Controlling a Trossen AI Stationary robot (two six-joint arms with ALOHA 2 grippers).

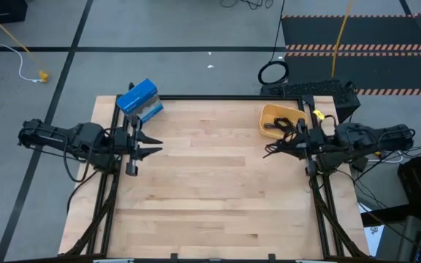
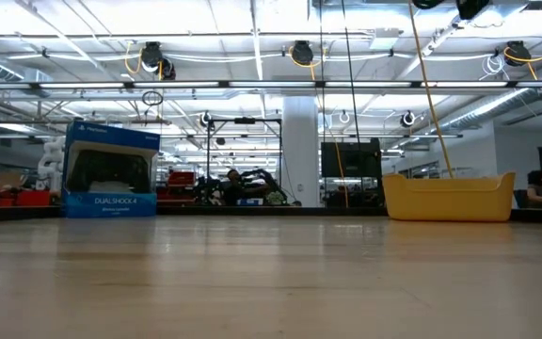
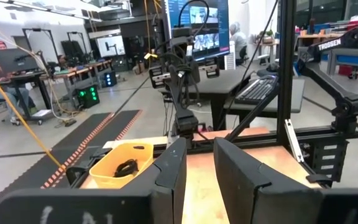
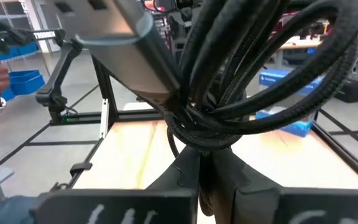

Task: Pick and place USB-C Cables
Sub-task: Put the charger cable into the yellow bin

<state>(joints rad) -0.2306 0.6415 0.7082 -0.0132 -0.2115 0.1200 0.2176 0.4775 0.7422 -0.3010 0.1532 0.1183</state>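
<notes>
While clamped shut on a black USB-C cable [image 4: 241, 93] coil, right gripper [image 1: 287, 145] hangs just beside the yellow bin [image 1: 272, 112], bin's near rim next to the dangling coil; left gripper [image 1: 146, 144] half-parted, empty, well apart.

My table [image 1: 218, 197] is pale wood in long planks, smooth with a soft sheen, framed by matt black metal rails [image 1: 320, 212]. The yellow bin [image 1: 278, 117] looks like smooth moulded plastic, faintly glossy. In my right gripper [image 4: 211, 163] the black cable [image 4: 272, 68] has a braided, cloth-like jacket, rough and matt, and its plug [image 4: 114, 28] ends in a smooth silvery metal shell; it is so close to the lens that I may be misreading the weave. My left gripper [image 3: 199, 163] has matt black fingers, plastic by the look. The blue box [image 2: 111, 169] is printed cardboard, lightly glossy.
</notes>
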